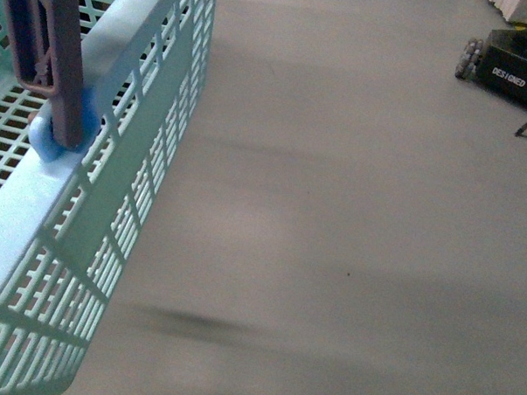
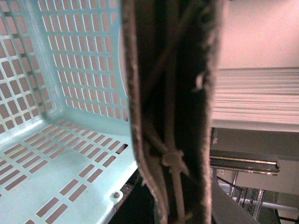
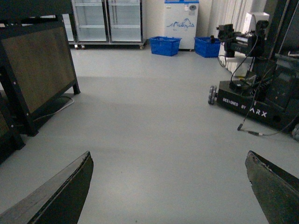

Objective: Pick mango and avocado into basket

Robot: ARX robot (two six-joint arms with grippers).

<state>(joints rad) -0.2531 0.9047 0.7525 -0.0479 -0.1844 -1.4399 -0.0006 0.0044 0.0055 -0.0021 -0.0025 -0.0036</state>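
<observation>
The pale teal basket (image 1: pixel 115 182) hangs at the left of the front view, lifted above the grey floor, its brown bar (image 1: pixel 51 48) rising from the rim. In the left wrist view the basket's slotted wall (image 2: pixel 79 56) and floor show, with the brown bar (image 2: pixel 187 93) and its white ties filling the middle. My left gripper is shut on that bar; its fingers are hidden behind it. My right gripper (image 3: pixel 169 186) is open and empty, its two dark fingertips (image 3: pixel 60 191) spread wide over bare floor. The mango and the avocado are out of view.
A black robot base (image 3: pixel 247 100) marked ARX with cables stands on the floor at the right; it also shows in the front view (image 1: pixel 514 64). A dark framed panel (image 3: pixel 37 70), glass-door fridges (image 3: pixel 107 21) and blue crates (image 3: pixel 166 45) stand further off.
</observation>
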